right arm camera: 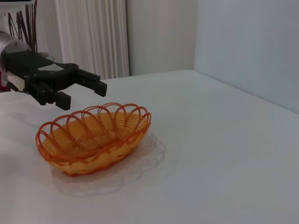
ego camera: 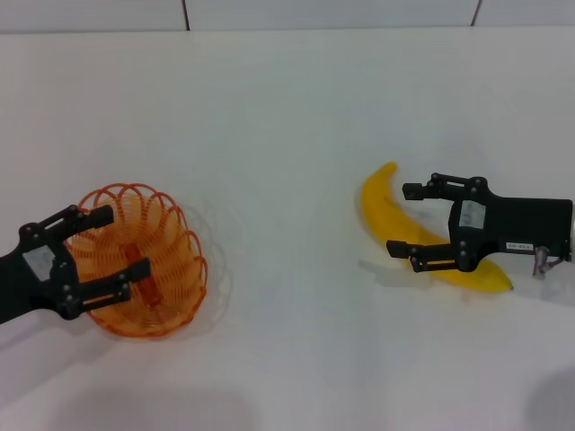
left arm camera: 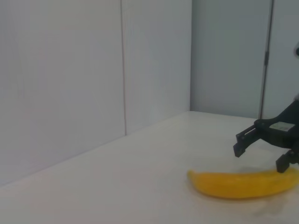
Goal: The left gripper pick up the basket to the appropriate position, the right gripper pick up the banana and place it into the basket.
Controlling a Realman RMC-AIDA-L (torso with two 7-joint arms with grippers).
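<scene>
The banana [ego camera: 395, 223] lay flat on the white tabletop [ego camera: 287, 117], well to the right of the basket [ego camera: 144, 260]. Its long axis ran diagonally, one end pointing away from the robot and toward the basket's side, the dark-tipped end nearer the robot and farther from the basket. The right gripper [ego camera: 406, 220] hovered over the banana's middle, fingers spread on either side of it. The left gripper [ego camera: 112, 242] hung above the basket's near-left rim, fingers spread, gripping nothing.
</scene>
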